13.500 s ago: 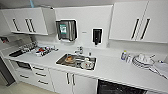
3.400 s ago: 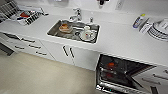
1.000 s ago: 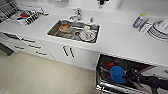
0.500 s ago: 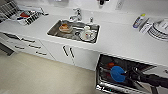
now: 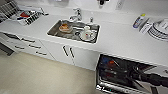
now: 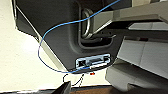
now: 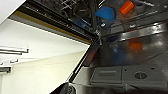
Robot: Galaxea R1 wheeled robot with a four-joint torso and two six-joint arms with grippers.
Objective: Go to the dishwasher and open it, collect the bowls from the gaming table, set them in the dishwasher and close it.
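The dishwasher (image 5: 125, 75) stands open under the counter at the lower right, its door folded down and its dark racks showing. My right arm comes in from the right, and my right gripper (image 5: 133, 72) is over the lower rack. In the right wrist view a blue bowl (image 7: 106, 12) lies in the rack beside an orange piece (image 7: 126, 7). The door's shiny inner face (image 7: 140, 47) with its detergent compartment (image 7: 125, 75) is close below the wrist. A blue patch (image 5: 107, 61) shows in the rack's far left corner. The gaming table is out of view.
A steel sink (image 5: 73, 31) with a cup and dishes is set in the white counter (image 5: 120, 42). A dish rack (image 5: 23, 15) sits at the far left and stacked plates (image 5: 158, 30) at the far right. White cabinet doors (image 5: 67, 53) and pale floor (image 5: 37, 77) lie left of the dishwasher.
A large blue shape at the arm's end over the rack a second ago is gone from there. The arm now shows dark over the rack. The camera has not moved.
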